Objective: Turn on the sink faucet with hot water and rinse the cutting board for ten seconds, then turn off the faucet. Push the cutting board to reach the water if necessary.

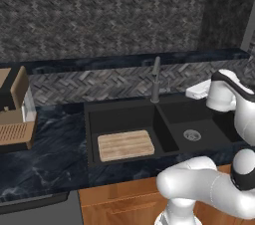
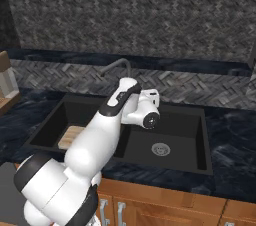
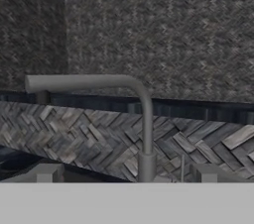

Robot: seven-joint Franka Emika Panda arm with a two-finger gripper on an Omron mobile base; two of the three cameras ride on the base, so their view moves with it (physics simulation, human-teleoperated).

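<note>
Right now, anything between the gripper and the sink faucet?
Nothing visible. In the hand view the sink faucet stands straight ahead of the open gripper, with only the tiled backsplash behind it.

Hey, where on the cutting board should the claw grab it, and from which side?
The cutting board lies flat on the floor of the sink's left basin, so only its edges offer a hold. Probably best: come straight down with the open claw and pinch across the short width, near the board's middle.
</note>
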